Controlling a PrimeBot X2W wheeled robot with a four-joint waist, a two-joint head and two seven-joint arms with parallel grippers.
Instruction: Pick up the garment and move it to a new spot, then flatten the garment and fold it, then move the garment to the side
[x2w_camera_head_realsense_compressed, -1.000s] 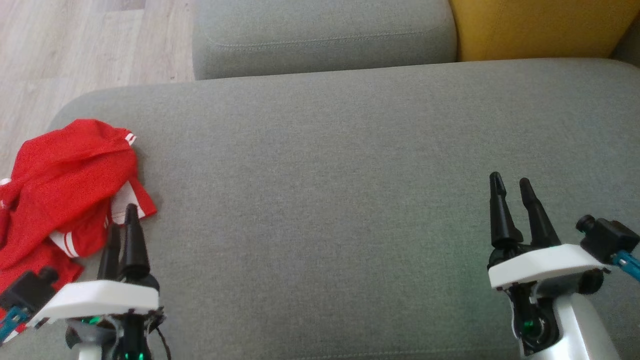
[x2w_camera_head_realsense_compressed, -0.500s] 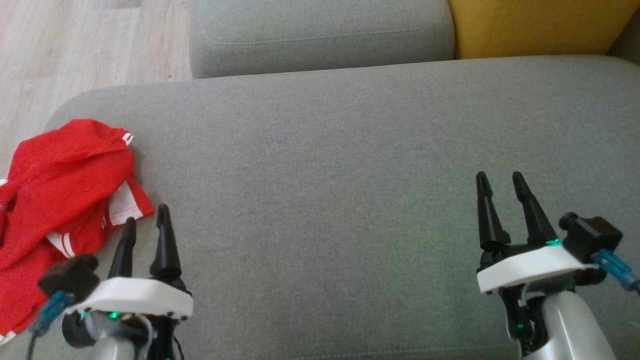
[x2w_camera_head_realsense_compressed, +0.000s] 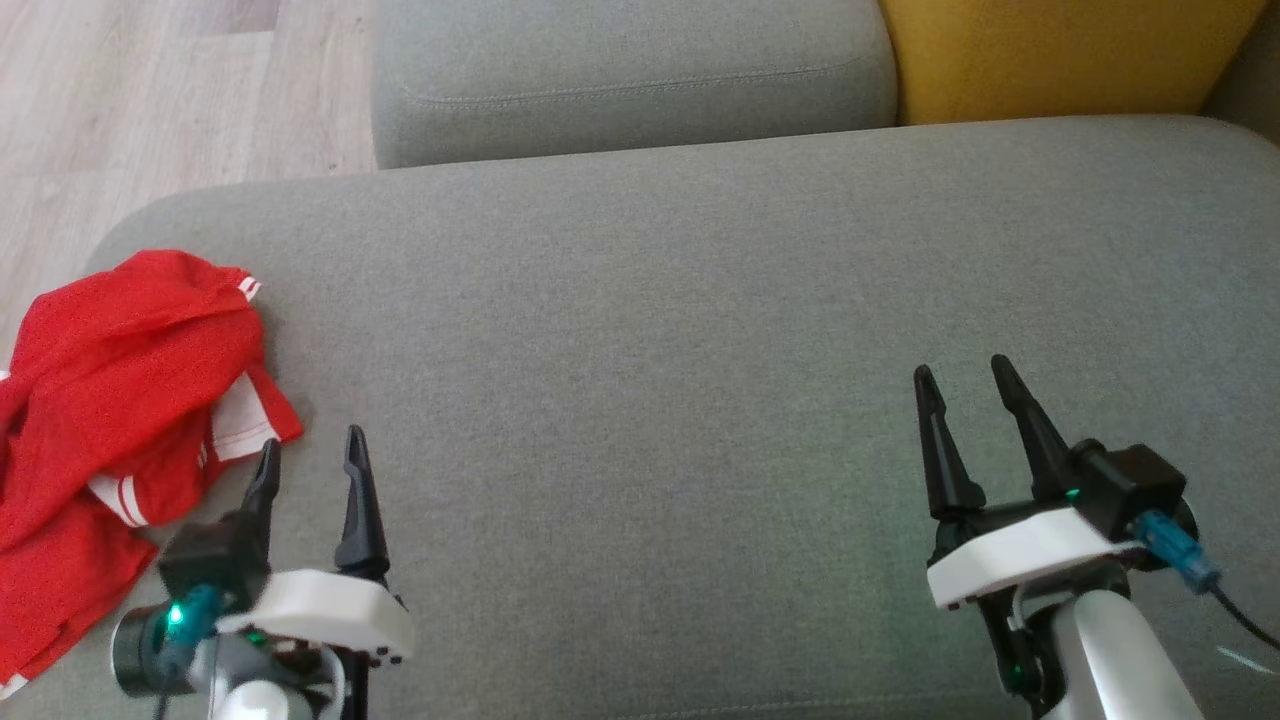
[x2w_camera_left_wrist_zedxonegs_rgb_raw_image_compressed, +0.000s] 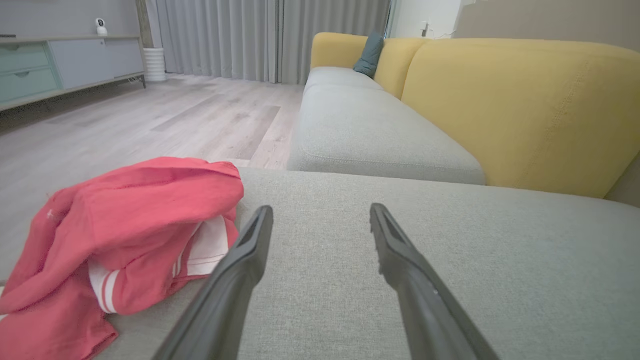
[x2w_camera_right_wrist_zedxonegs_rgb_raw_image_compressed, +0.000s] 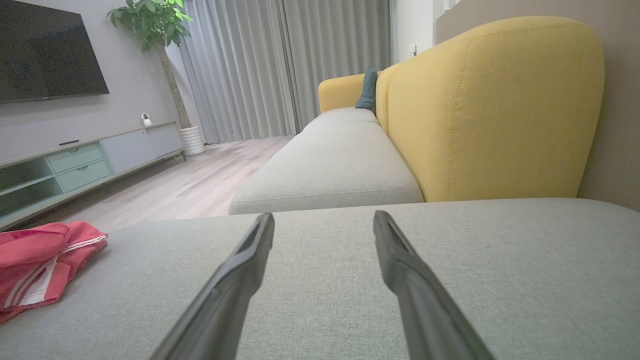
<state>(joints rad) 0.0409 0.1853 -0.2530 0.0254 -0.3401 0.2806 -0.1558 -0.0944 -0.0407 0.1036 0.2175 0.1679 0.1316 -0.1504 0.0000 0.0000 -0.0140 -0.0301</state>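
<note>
Our left hand (x2w_camera_head_realsense_compressed: 311, 440) hangs wide open and empty, the crumpled red white-striped garment (x2w_camera_head_realsense_compressed: 120, 370) just to its left on the grey sofa cushion (x2w_camera_head_realsense_compressed: 650, 300). We should reach left and pinch a thick fold deeply; our right hand (x2w_camera_head_realsense_compressed: 961, 366), equally wide, hangs well apart.

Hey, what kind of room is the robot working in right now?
Most likely a home living room. There is a grey and yellow sofa, a wall-mounted television above a low media cabinet, and floor-length curtains along a wood floor.
</note>
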